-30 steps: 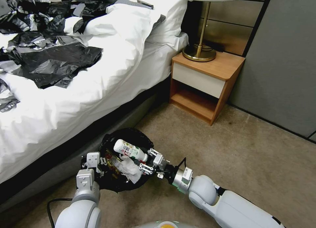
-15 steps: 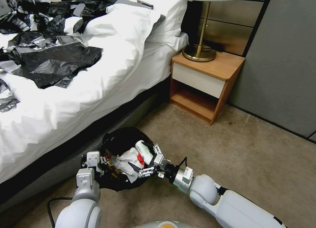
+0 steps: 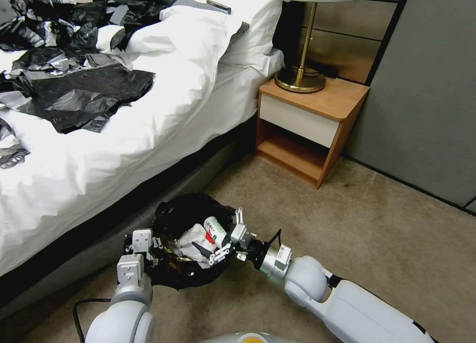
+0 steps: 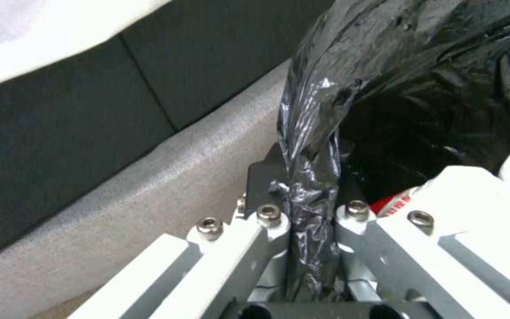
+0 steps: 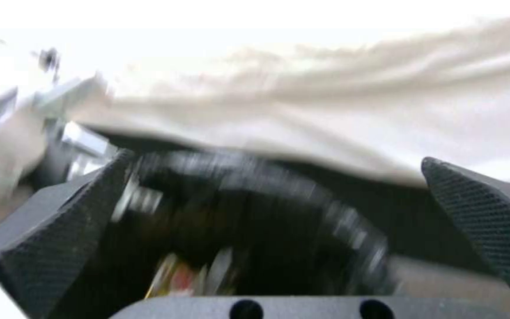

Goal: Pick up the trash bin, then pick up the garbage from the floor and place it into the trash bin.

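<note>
The trash bin (image 3: 173,276), lined with a glossy black bag (image 4: 420,88), hangs just above the carpet beside the bed. My left gripper (image 3: 141,241) is shut on the bag-covered rim (image 4: 305,208). Inside the bin lies garbage: a white bottle (image 3: 214,230), crumpled white tissue (image 3: 191,239) and a red piece (image 4: 394,204). My right gripper (image 3: 229,236) hovers at the bin's right rim, open and holding nothing. In the right wrist view its black pads (image 5: 60,230) stand wide apart over the blurred bin (image 5: 255,221).
The bed (image 3: 124,135) with a white duvet and loose black bags rises on the left, its dark base (image 4: 90,110) close behind the bin. A wooden nightstand (image 3: 307,130) with a brass lamp (image 3: 301,78) stands ahead. Open carpet (image 3: 377,224) lies to the right.
The white bottle, a second ago between my right gripper's fingers over the bin, has tipped and dropped inside. The right gripper has opened. The left gripper keeps hold of the rim.
</note>
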